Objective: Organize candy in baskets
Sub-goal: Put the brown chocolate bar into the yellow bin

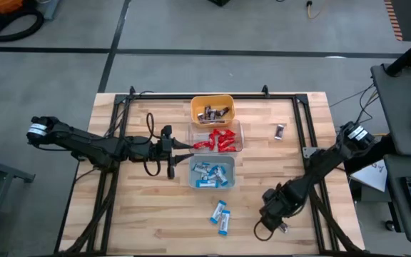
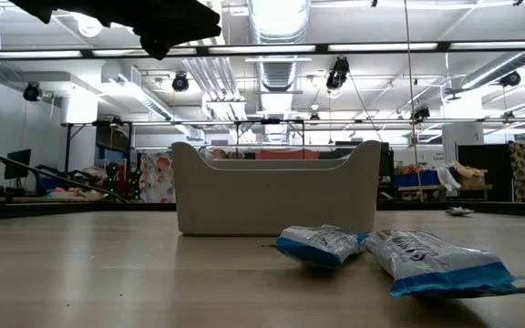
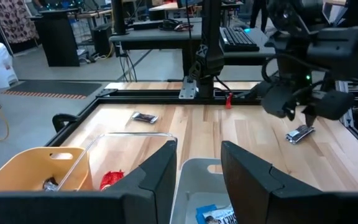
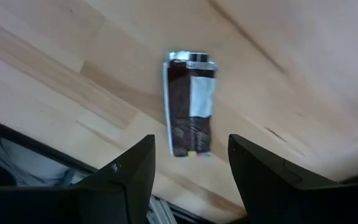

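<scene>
Directly under right gripper [image 4: 188, 171]: dark candy [image 4: 189, 113]

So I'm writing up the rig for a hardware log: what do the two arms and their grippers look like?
Both arms are dark, nearly black, jointed links with a white band near the base end. Black cables loop beside the left gripper. The right gripper sits low at the table's near right. Each gripper has two flat, dark, wedge-shaped fingers, seen in both wrist views.

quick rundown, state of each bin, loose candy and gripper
yellow bin: holds dark bars
clear bin: holds red bars
grey bin: holds blue bars
two blue bars: loose on table
dark bar: flat on table, ungrasped, under right gripper
far dark bar: loose on table
left gripper: open, empty, by the bins
right gripper: open, empty
</scene>
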